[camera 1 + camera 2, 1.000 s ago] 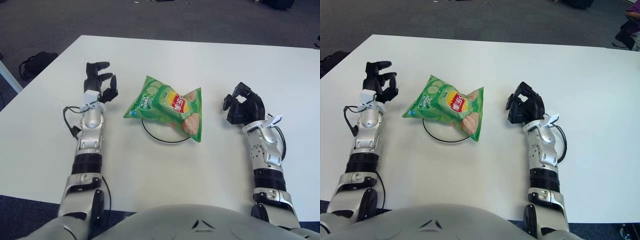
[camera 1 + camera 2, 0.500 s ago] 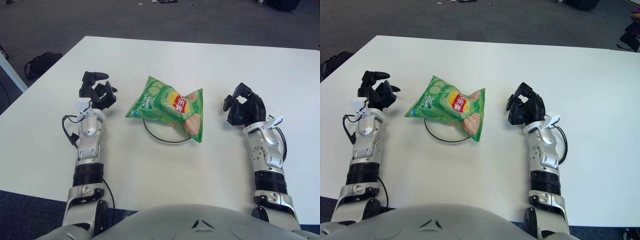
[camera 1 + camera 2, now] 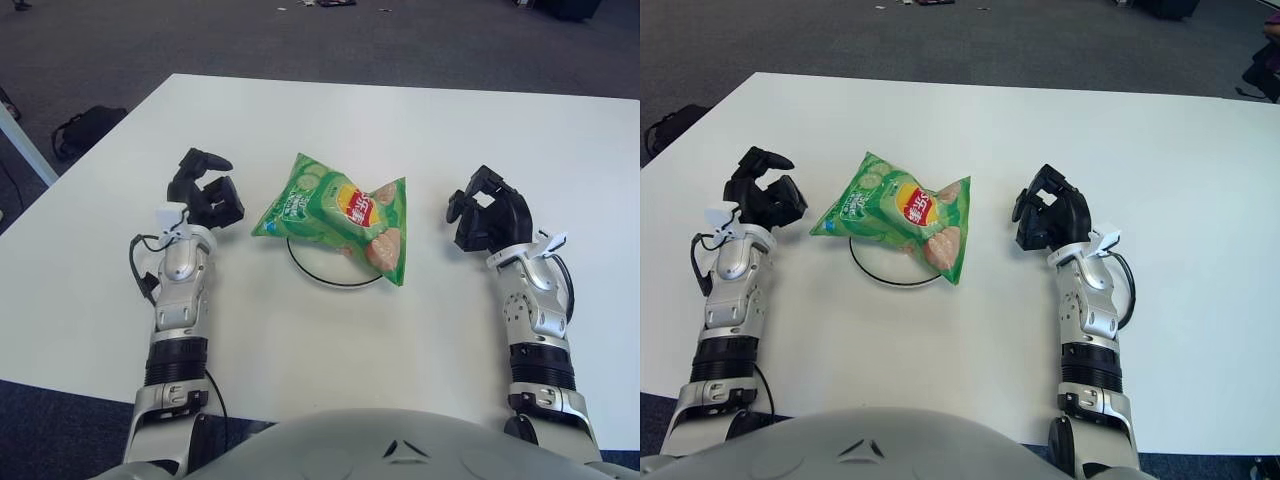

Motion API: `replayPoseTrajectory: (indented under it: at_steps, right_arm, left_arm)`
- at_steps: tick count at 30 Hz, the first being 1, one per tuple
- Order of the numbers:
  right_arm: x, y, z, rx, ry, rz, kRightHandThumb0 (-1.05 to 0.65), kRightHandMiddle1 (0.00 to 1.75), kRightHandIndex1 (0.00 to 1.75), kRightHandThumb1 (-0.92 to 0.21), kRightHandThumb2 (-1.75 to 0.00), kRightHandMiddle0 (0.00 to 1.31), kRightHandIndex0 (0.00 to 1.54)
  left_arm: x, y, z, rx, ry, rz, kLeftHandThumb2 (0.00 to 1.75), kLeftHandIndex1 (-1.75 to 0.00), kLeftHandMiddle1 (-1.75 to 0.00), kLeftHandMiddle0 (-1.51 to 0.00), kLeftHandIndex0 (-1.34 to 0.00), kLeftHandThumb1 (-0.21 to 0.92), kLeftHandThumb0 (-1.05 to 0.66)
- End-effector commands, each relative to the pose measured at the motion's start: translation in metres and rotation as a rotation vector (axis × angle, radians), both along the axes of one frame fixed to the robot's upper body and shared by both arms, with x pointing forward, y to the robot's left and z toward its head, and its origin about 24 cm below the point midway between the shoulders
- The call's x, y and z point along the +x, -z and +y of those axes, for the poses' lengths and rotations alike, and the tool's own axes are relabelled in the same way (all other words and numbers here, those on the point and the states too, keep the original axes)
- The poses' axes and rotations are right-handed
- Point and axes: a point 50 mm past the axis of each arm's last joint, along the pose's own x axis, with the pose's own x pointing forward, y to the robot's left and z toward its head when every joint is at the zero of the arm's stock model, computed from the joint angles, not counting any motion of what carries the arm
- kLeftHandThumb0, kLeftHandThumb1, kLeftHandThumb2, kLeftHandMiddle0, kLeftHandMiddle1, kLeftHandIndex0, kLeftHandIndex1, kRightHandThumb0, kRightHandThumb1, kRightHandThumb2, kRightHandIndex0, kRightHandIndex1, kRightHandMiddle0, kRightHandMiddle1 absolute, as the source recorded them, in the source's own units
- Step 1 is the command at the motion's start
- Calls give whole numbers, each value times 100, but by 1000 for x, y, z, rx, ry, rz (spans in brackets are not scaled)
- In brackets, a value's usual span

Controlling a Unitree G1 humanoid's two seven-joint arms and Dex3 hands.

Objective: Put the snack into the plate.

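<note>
Snack (image 3: 338, 212), a green crisp bag w/ red logo, lies on the plate (image 3: 320, 276), covering most of it; only the plate's near rim shows as a thin dark arc below the bag. Bag sits tilted, one corner pointing toward the left hand, wider end hanging over the rim on the right-hand side.

Left eye view: left hand (image 3: 205, 195) shows left of the snack, near its pointed corner but apart from it. Fingers curled, holding nothing. Right hand (image 3: 485, 212) shows right of the snack, further off than the left, fingers loosely bent around empty air, gripping nothing. Both are over the white table (image 3: 420, 130). Dark bag (image 3: 85, 128) on the floor, far left of the snack, beyond the table edge.

Right eye view: same layout. Snack (image 3: 902, 214) on the plate (image 3: 885, 277), rim arc visible beneath on the near side. Left hand (image 3: 765, 195) left of the snack w/ a clear strip of table between them, fingers curled in, empty. Right hand (image 3: 1050, 212) right of the snack, apart from it, fingers half-bent, empty.
</note>
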Motion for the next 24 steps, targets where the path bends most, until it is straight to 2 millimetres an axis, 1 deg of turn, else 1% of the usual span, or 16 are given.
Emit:
replayPoseTrajectory:
  at_steps: [1, 7, 17, 24]
  right_arm:
    - [-28, 43, 0, 60, 30, 160, -1, 175, 170, 8, -175, 70, 90]
    - [-29, 43, 0, 63, 28, 153, -1, 175, 168, 8, -175, 71, 91]
    - [-31, 43, 2, 88, 27, 131, -1, 175, 167, 9, -175, 70, 92]
    - [-32, 43, 2, 73, 46, 72, -1, 175, 167, 9, -175, 70, 92]
  left_arm:
    - [-23, 42, -2, -76, -4, 154, 139, -175, -175, -127, -66, 25, -51]
    - [-24, 45, -1, -138, 3, 173, 139, -175, -175, -128, -66, 26, -50]
    - [-27, 45, 0, -146, 10, 183, 138, -175, -175, -129, -66, 26, -50]
    - [-29, 46, -3, -141, 21, 185, 138, -175, -175, -130, -66, 26, -50]
